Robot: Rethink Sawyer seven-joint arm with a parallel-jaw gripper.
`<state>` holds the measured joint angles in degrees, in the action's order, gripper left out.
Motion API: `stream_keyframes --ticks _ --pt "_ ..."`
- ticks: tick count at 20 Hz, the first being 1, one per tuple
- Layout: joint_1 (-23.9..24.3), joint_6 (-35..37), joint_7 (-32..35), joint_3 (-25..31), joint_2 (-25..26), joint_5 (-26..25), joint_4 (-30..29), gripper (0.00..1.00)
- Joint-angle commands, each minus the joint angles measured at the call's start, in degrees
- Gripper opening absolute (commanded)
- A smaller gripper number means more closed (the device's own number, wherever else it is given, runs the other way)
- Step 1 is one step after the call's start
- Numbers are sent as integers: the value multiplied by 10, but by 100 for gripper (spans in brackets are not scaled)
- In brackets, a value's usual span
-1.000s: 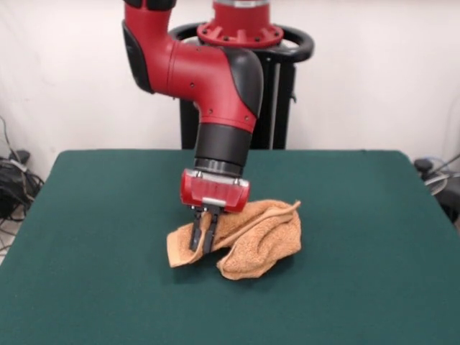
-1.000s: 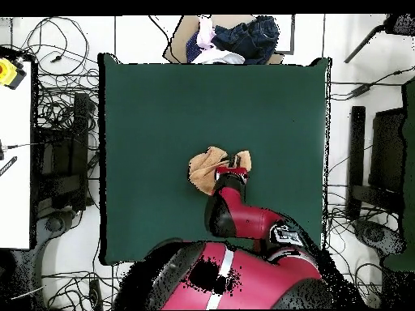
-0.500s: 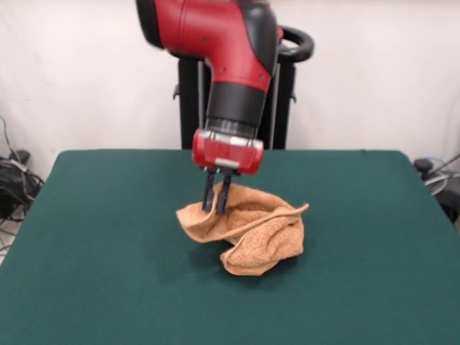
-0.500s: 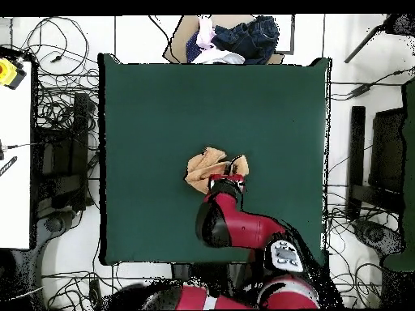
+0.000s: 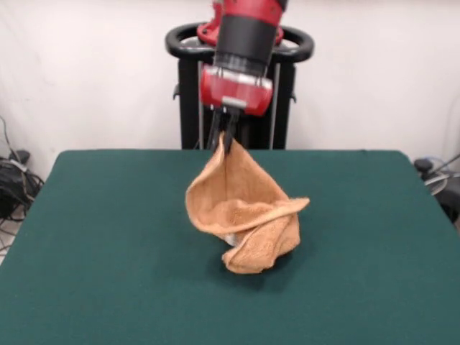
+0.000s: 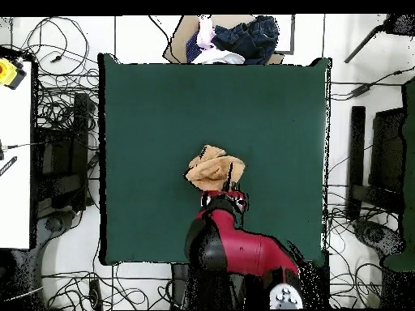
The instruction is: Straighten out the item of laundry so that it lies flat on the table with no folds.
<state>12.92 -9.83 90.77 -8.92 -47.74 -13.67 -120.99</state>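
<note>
The orange-tan terry towel (image 5: 241, 205) hangs crumpled from one pinched corner. Its lower folds rest bunched on the dark green table (image 5: 93, 237) near the middle. My gripper (image 5: 222, 140) is shut on that top corner and holds it well above the table, below the red wrist. In the overhead view the towel (image 6: 212, 168) is a small bunched heap at the table's (image 6: 154, 113) centre, with the gripper (image 6: 230, 179) at its lower right edge, partly covered by the arm. The stripe band and loop tag do not show clearly.
The black pedestal (image 5: 194, 93) stands behind the table's far edge. A pile of dark and light clothes (image 6: 231, 39) lies beyond the table's top edge in the overhead view. Cables lie on the floor around the table.
My gripper has risen and drawn back toward the pedestal with the towel corner in it. The towel went from a low heap to a tall draped cone, its lower part still on the table.
</note>
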Motion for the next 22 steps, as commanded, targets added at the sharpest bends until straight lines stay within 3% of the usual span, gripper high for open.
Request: stream_keyframes --ticks 1,10,14,16,20,22 --pt "-17 120 94 -42 -128 18 -76 0" --pt "-48 183 88 -94 -195 7 -84 0" --pt "-99 250 89 -149 -227 4 -57 0" --pt "-88 263 81 -137 -241 5 -60 0" --pt "-144 261 122 -194 -226 -3 -37 0" --pt "-142 253 122 -194 -227 -3 -44 0"
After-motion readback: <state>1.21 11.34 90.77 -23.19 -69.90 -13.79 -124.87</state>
